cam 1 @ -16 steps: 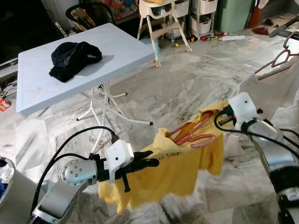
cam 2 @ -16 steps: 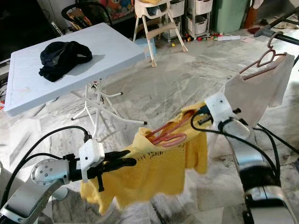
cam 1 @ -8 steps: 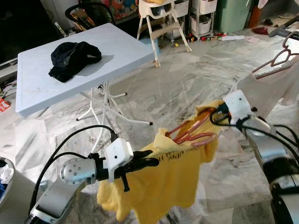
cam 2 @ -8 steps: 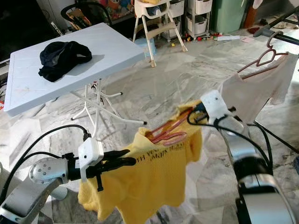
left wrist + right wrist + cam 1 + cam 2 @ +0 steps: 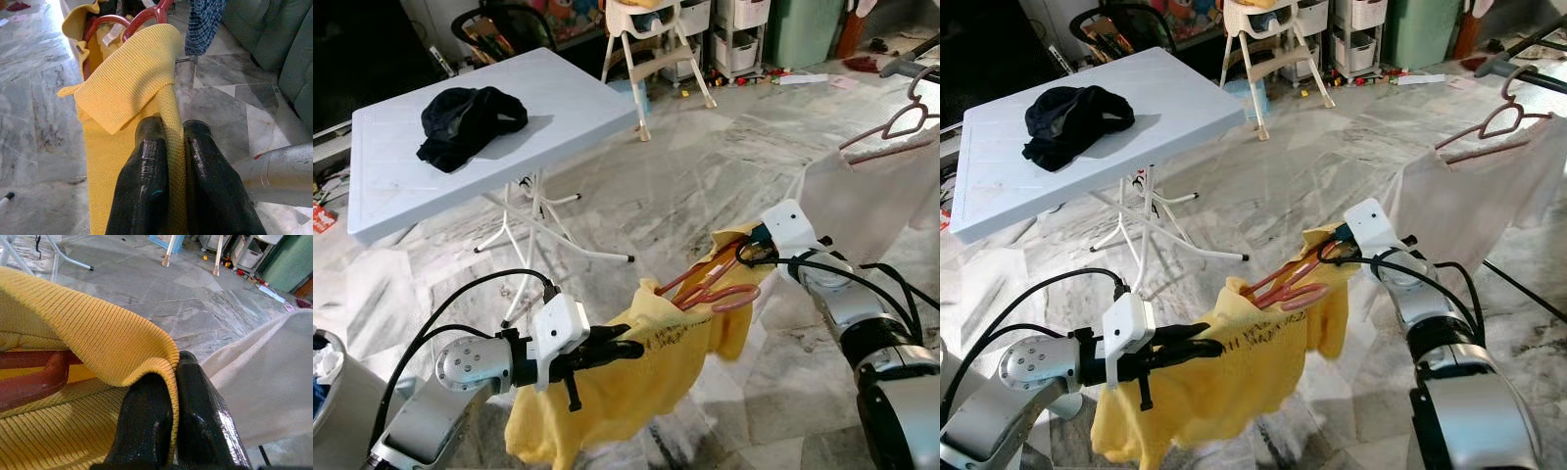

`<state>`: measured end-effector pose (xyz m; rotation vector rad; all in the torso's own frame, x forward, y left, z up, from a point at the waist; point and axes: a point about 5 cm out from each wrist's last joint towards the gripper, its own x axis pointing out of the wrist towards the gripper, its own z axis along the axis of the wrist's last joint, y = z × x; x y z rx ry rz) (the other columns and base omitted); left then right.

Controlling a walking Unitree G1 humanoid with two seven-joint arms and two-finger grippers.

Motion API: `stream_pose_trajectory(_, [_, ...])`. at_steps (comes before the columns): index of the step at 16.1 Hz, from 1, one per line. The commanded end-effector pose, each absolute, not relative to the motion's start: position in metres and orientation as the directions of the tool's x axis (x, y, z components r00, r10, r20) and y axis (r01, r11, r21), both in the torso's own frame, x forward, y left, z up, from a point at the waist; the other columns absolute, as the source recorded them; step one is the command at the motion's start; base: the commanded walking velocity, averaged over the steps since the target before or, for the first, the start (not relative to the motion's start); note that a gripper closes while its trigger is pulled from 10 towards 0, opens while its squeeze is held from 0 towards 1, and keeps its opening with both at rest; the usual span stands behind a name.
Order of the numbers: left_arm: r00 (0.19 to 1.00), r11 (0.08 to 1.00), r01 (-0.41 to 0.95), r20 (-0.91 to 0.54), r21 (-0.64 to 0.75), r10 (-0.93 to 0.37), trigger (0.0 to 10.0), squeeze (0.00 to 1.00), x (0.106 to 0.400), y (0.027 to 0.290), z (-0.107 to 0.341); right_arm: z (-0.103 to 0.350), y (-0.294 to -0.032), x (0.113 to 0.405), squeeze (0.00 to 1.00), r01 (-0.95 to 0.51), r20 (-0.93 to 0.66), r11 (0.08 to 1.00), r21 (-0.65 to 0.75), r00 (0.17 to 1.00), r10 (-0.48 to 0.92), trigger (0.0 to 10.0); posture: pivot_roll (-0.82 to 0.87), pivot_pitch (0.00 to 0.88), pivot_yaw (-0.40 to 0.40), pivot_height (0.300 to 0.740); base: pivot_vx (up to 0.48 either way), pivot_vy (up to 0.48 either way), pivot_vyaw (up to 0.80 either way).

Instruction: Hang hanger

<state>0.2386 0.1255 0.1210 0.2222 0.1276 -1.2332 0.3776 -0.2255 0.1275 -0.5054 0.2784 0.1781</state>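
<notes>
While both arms hold the load, the notes run so:

Left gripper (image 5: 625, 349): its black fingers (image 5: 146, 186) are pinched together on one shoulder edge of the yellow shirt (image 5: 636, 382), low in front of the robot.

Right gripper (image 5: 168, 396): pressed closed on the shirt's other shoulder edge, out to the robot's right.

Red hanger (image 5: 710, 286): it lies inside the shirt's neck opening, between the two grippers, with its hook end toward the right gripper; the cloth sags below.

Step in hand: judged to be settling the hanger in the shirt, the right gripper shifting left, away from the drying rack (image 5: 1518, 44). To do it well, both pinches should stay firm and level, the span kept taut enough that the hanger cannot slide out through the neck.

Edges: a white garment (image 5: 1469, 196) on a pink hanger (image 5: 1489, 122) hangs near the right arm and could catch it; the rack bar lies above that.

Open room: bare marble floor (image 5: 685, 166) lies ahead; the white folding table (image 5: 401, 186), bearing dark clothing (image 5: 465, 119), stands well apart to the left.
</notes>
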Motion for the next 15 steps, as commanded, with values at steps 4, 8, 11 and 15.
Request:
stream_pose_trajectory(4, [0.188,0.176,0.982,-0.229,0.071,-0.955,0.0,0.0,0.222,0.134,0.127,0.14,-0.278,0.371,0.0,0.006,-0.258,0.858,-0.514,0.953,-0.162,0.0,-0.06,0.047,0.161,0.74,0.0,0.0,0.0])
stream_pose_trajectory(8, [0.151,0.138,0.988,-0.248,0.071,-0.957,0.0,0.0,0.222,0.136,0.132,0.134,-0.288,0.365,0.0,0.036,-0.274,0.857,-0.515,0.94,-0.204,0.0,-0.06,0.048,0.166,0.74,0.0,0.0,0.0])
stream_pose_trajectory(11, [0.159,0.148,0.987,-0.239,0.064,-0.958,0.0,0.0,0.221,0.137,0.134,0.122,-0.296,0.356,0.08,0.04,-0.313,0.868,-0.495,0.924,-0.221,0.0,-0.06,0.052,0.165,0.74,0.0,0.0,0.0])
stream_pose_trajectory(15, [0.165,0.153,0.986,-0.234,0.068,-0.958,0.0,0.0,0.222,0.135,0.136,0.12,-0.284,0.358,1.0,-0.023,-0.309,0.916,-0.401,0.944,-0.112,10.0,-0.06,0.056,0.164,0.74,0.0,0.0,0.0])
